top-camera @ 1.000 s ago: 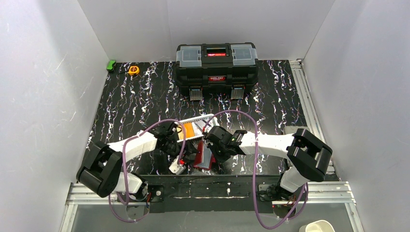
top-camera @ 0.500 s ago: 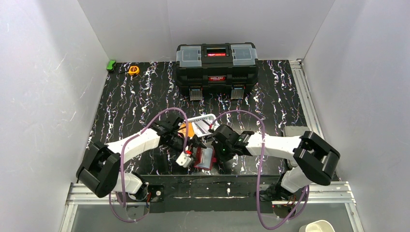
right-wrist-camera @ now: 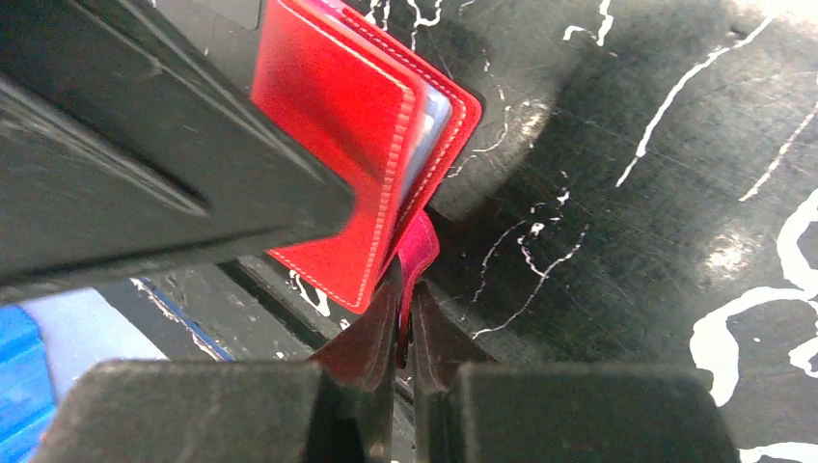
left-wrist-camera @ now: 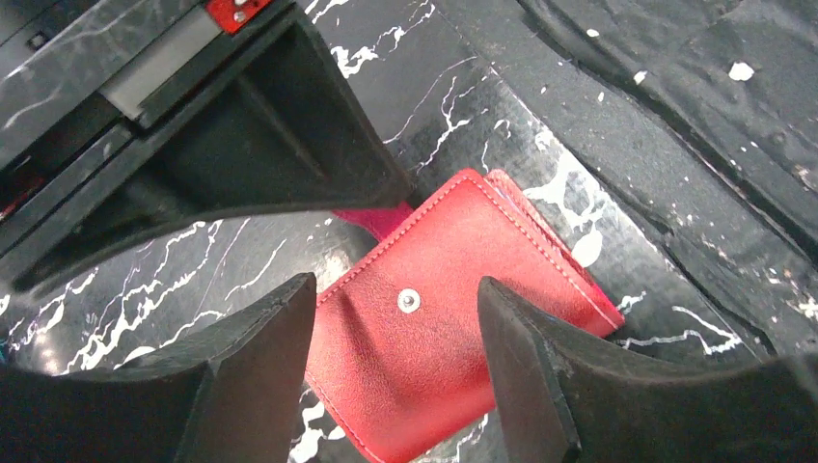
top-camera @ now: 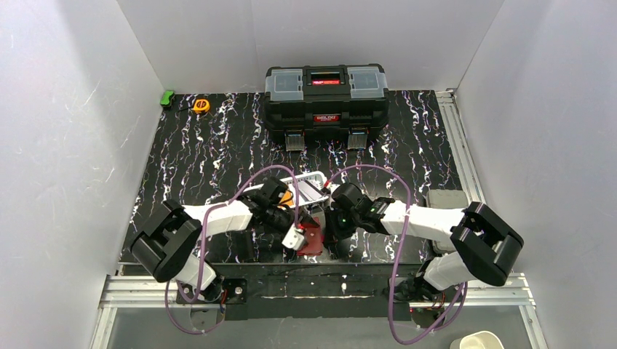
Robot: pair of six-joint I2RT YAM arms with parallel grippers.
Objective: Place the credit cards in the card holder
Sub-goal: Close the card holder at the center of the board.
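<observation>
The red card holder point(left-wrist-camera: 453, 328) lies folded on the black mat, its snap stud facing up. In the left wrist view my left gripper point(left-wrist-camera: 395, 304) stands open just over it, one finger on each side of the stud. My right gripper point(right-wrist-camera: 407, 323) is shut on the holder's pink snap tab point(right-wrist-camera: 420, 253). Pale card edges point(right-wrist-camera: 431, 123) show inside the fold. From above, the holder point(top-camera: 313, 238) sits between the left gripper point(top-camera: 296, 234) and the right gripper point(top-camera: 333, 224). An orange credit card point(top-camera: 289, 196) lies in the white mesh basket point(top-camera: 314, 177).
A big black toolbox point(top-camera: 325, 96) stands at the back centre. A yellow tape measure point(top-camera: 201, 105) and a green object point(top-camera: 167, 97) lie at the back left. A grey block point(top-camera: 445, 198) rests by the right rail. White walls close in three sides.
The holder, open with a grey card showing a second ago, now lies folded shut. My left gripper has swung right over it. The right gripper has drawn a little to the right.
</observation>
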